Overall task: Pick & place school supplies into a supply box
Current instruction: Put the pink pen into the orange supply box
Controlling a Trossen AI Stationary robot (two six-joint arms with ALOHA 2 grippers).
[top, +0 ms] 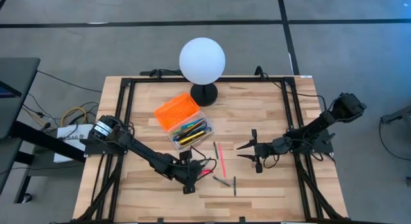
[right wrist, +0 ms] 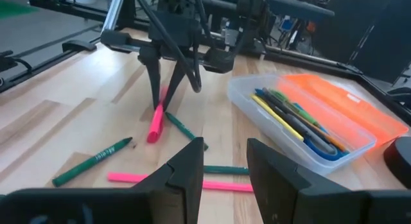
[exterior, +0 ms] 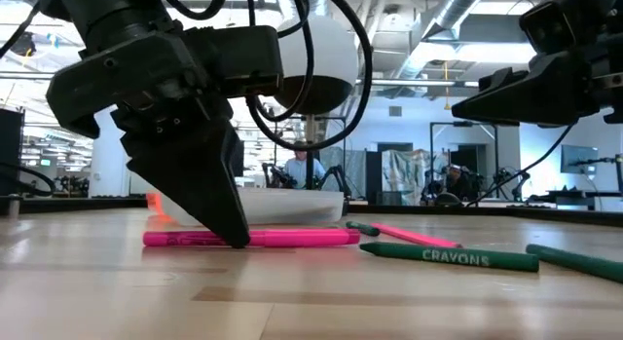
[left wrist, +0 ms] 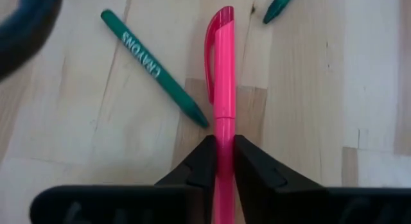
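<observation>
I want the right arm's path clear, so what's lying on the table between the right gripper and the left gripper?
In the high view, between the right gripper and the left gripper lie a thin pink pencil and three green crayons.

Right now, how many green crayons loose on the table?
3 green crayons: one beside the pink highlighter, one near the thin pink pencil, one off by itself. Others may sit in the case.
</observation>
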